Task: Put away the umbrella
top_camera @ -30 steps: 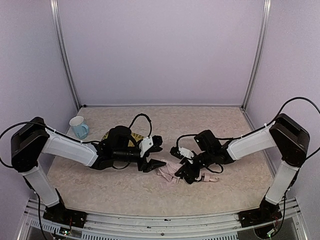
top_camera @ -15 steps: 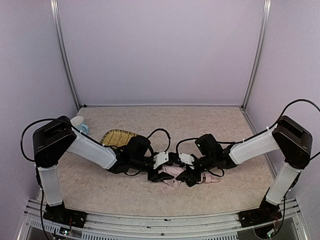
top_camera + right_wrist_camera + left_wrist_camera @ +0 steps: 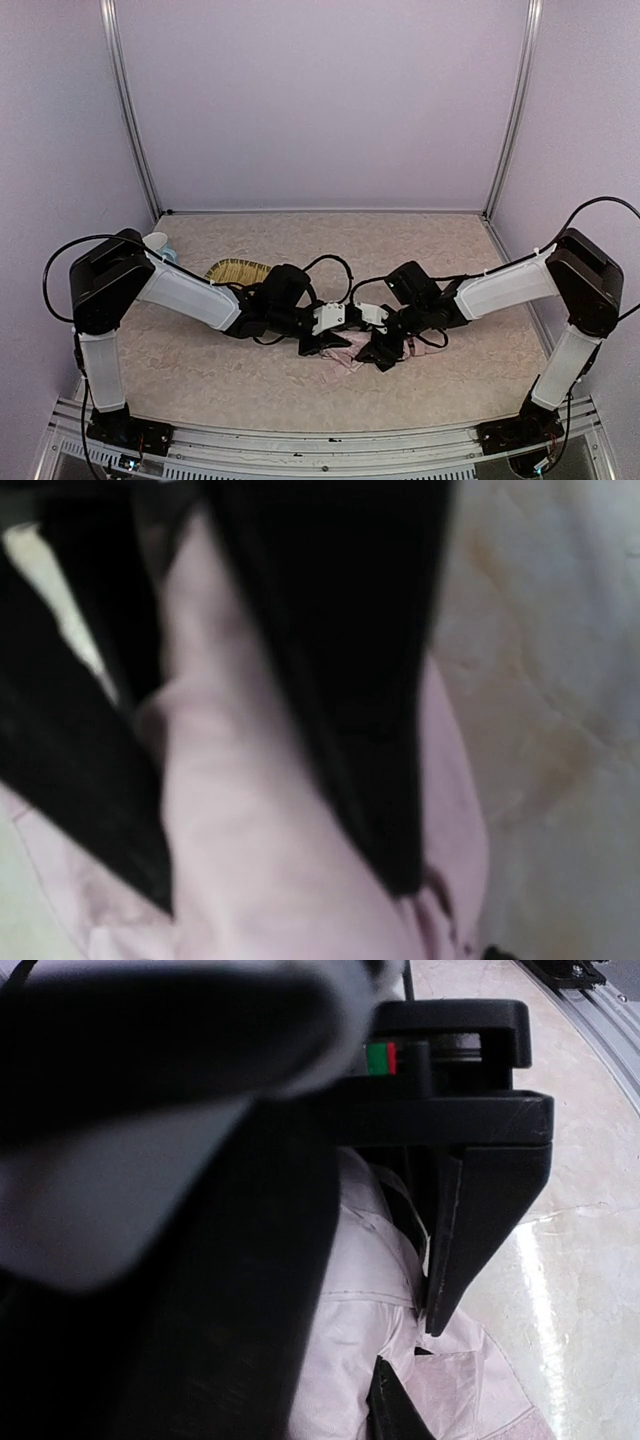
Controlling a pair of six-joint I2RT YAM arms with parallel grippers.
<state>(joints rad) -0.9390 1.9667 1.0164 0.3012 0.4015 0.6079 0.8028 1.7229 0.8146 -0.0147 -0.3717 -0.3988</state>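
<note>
- My left arm (image 3: 185, 295) rises from its base at the table's near-left corner, bends at the elbow and stretches low toward the middle of the surface.
- My left gripper (image 3: 325, 345) is down on the pale pink folding umbrella (image 3: 345, 362) with its black lining. In the wrist view my black fingers (image 3: 480, 1210) stand narrow, pinching the umbrella (image 3: 370, 1300), whose pink fabric fills the gap.
- My right arm (image 3: 500, 285) mirrors this from the near-right corner, forearm sloping down to the middle.
- My right gripper (image 3: 385, 352) sits astride the umbrella (image 3: 250, 830), one finger on each side and set fairly wide. That view is blurred, so I cannot tell whether the jaws press it.
- My two grippers face each other, tips almost meeting.
- The umbrella lies flat midway between the left and right edges, nearer the near edge than the far one.
- The beige marbled table (image 3: 450, 250) also carries a woven yellow bamboo tray (image 3: 235, 270) left of the middle, just behind my left forearm.
- A pale blue mug (image 3: 158, 243) stands near the far-left corner, partly hidden by my left arm.
- Plain lilac walls (image 3: 320, 100) close three sides, with metal posts (image 3: 130, 120) at the far corners.
</note>
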